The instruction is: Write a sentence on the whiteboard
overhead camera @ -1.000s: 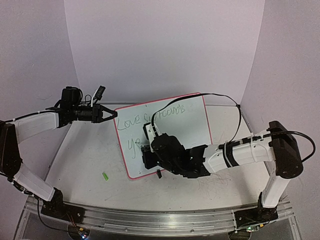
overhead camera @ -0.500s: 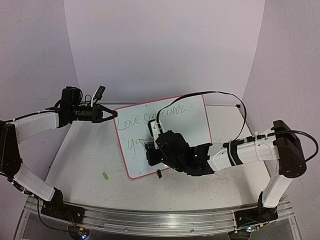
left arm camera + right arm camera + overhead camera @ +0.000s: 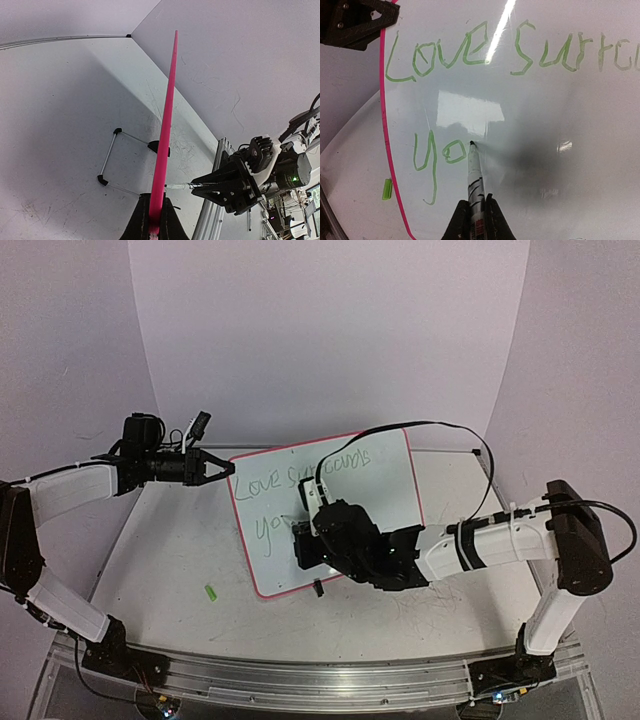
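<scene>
Whiteboard (image 3: 385, 490) sits propped on the table (image 3: 180, 550), mid-field and slightly right of centre, near edge resting on a black clip foot (image 3: 317, 588). I cannot tell the exact tilt.

Left gripper (image 3: 152, 225): fingers pressed together on the pink rim at the board's left corner, bracing it. In the left wrist view the board is edge-on, a thin pink line.

Right gripper (image 3: 475, 212): pinching a marker (image 3: 475, 175) near its barrel end. The tip touches the board just right of the "o" in the second line.

Sentence (image 3: 522, 50) in green reads "Love surro…" on top and "yo" below, so I judge the job is mid-word on line two.

Handling, my judgement:
- The board looks light, thin and stiff, with a glossy, slick face.
- On clip feet alone it would likely skid or tip under pen pressure.
- The rim is the place to hold it, clear of the lettering, since wet ink smears.
- Light tip pressure is wise.

A small green piece (image 3: 211, 592) lies on the table left of the board, untouched.
</scene>
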